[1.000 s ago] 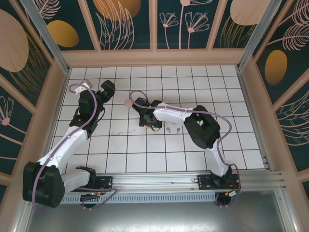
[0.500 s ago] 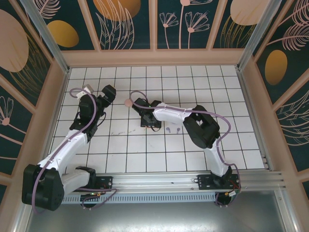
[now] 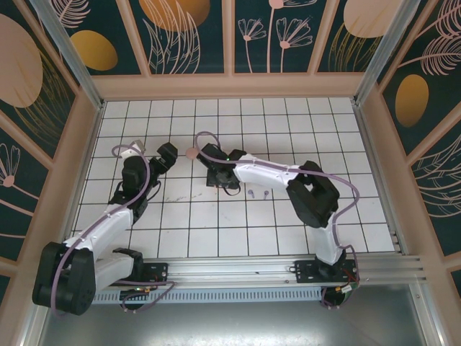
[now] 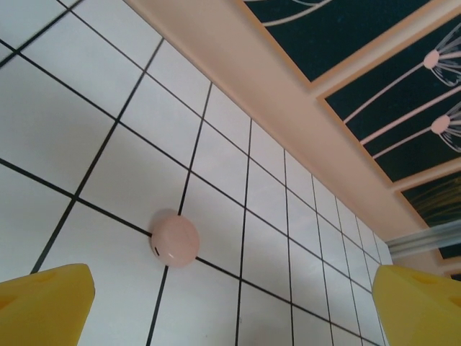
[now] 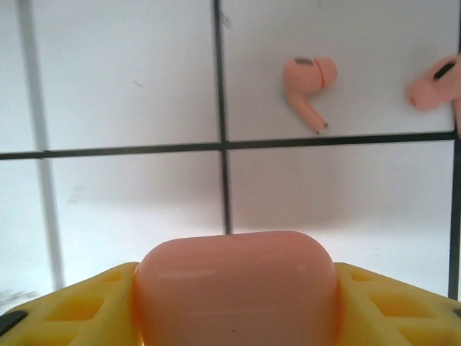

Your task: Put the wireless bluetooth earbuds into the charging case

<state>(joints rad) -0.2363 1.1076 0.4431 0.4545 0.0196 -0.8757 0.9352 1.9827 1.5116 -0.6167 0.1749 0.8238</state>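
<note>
Fingers (image 5: 86, 306) of the right gripper (image 5: 236, 310) clamp a coral-pink case (image 5: 236, 277) by its sides. The frame cuts off the lower part of the case. Ahead of that gripper a coral bud (image 5: 308, 85) lies on the table (image 5: 122, 72), and a second bud (image 5: 432, 90) is cropped at the edge. From above, the gripper's body hides the case. Two purple buds (image 3: 251, 193) show as tiny specks near its right. A pink dome (image 3: 191, 153) sits just left of it. Beyond the dome, the left gripper (image 4: 230, 317) gapes, holding nothing.

The left arm (image 3: 108, 220) and right arm (image 3: 256, 171) have white shells, black joints and lilac cables (image 3: 356, 189); the left gripper (image 4: 232, 288) and right gripper (image 5: 236, 281) have yellow plastic fingers (image 4: 43, 303).
</note>
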